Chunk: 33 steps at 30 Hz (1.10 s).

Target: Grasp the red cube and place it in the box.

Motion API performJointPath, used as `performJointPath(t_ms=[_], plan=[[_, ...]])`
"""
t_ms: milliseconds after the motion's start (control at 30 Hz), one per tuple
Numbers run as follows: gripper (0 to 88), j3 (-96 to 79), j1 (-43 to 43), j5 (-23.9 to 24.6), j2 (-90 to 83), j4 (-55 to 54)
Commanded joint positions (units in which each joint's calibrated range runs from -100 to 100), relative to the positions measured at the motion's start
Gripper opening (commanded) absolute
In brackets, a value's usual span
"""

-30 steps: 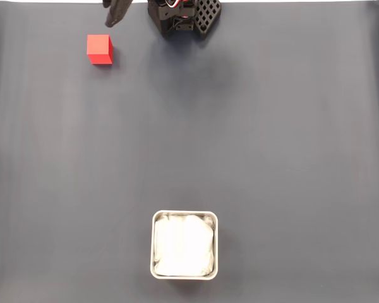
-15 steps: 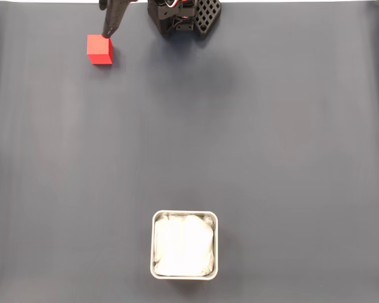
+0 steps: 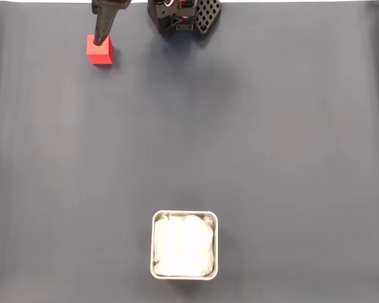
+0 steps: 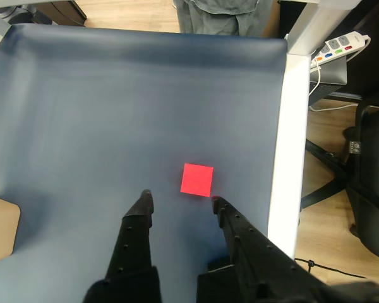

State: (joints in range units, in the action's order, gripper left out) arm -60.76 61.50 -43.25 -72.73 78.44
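Small matte red cube (image 4: 197, 179) lay on the smooth dark blue-grey mat (image 3: 240, 139), just ahead of the black two-finger gripper (image 4: 180, 199), jaws apart. Square grey metal box (image 3: 184, 216), lined with wrinkled white material, stood well apart.

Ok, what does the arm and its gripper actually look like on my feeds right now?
All black plastic. In the wrist view the gripper has two long, tapering fingers with ridged, stepped inner edges. In the fixed view the arm's base at the top edge is a black block with a grid of holes; short red and white wires show on it. No markings are readable.
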Motion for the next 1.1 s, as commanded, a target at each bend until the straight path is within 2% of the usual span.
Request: performJointPath(t_ms=[0,1067], plan=[[22.8,-0.28,1.00,-0.20,0.89,-2.38],[27.1,-13.24,4.41,-2.93,-1.27,-12.21]])
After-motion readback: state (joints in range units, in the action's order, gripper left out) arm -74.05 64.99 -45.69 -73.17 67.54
